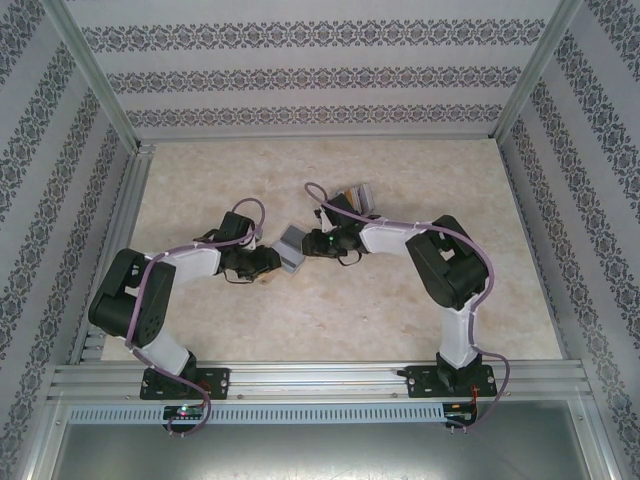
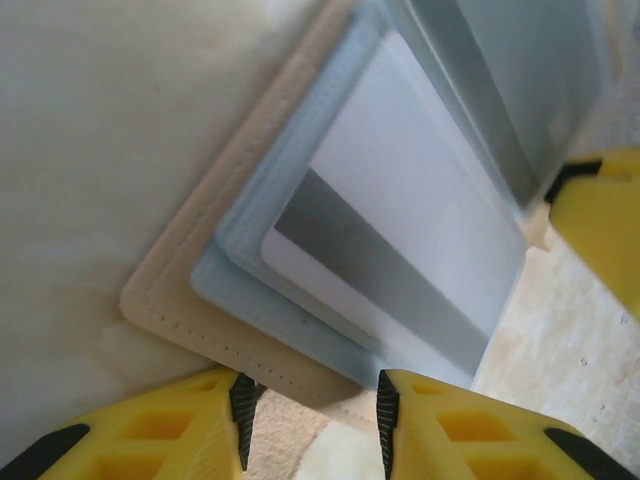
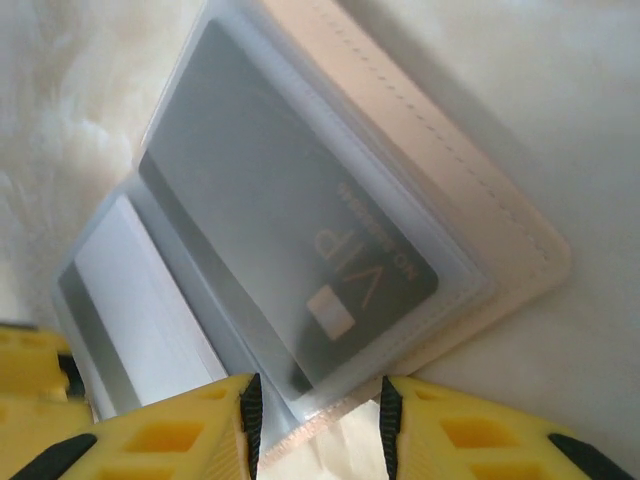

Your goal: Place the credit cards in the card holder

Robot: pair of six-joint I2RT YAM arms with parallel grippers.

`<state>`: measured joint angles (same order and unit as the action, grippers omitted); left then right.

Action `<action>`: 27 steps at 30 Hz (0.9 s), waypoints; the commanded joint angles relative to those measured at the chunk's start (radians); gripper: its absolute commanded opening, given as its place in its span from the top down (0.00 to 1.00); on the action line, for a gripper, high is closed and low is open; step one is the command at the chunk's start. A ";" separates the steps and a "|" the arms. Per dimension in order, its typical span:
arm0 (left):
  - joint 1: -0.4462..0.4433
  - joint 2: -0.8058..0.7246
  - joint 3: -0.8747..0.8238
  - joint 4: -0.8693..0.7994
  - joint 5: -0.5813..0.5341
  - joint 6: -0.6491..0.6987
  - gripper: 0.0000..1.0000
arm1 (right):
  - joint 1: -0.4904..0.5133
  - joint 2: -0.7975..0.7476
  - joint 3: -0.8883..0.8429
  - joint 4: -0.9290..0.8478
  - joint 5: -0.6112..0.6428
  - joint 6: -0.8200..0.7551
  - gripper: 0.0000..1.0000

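Two are in so far, a pale grey card [image 2: 400, 250] and a dark grey card [image 3: 290, 230] tucked in the open card holder [image 1: 291, 248] mid-table between the slightly spread left gripper [image 2: 312, 420] and right gripper [image 3: 320, 425], while other cards [image 1: 355, 195] wait nearby.

Diffuse, even light falls from above in the overhead view, and shadows on the pale table [image 1: 400, 310] are faint and soft. Both wrist views are close and blurred: the card holder [image 2: 165, 295] is soft-edged, the table bleached near white, and the grey VIP card [image 3: 280, 230] lettering hazy.
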<state>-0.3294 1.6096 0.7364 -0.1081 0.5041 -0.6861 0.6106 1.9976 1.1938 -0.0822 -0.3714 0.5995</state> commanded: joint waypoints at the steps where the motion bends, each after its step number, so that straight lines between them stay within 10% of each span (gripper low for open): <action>1: -0.099 -0.027 -0.024 0.037 0.056 -0.087 0.60 | 0.004 0.083 0.105 0.022 -0.039 -0.017 0.60; 11: -0.222 -0.017 0.024 0.089 0.011 -0.163 0.58 | -0.002 0.095 0.193 -0.032 -0.096 -0.039 0.60; 27: -0.222 -0.075 0.246 -0.101 -0.083 -0.054 0.52 | -0.194 -0.354 -0.001 -0.179 0.037 -0.173 0.58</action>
<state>-0.5442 1.5482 0.9333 -0.1337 0.4606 -0.7940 0.4492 1.6836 1.2270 -0.2028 -0.3779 0.4805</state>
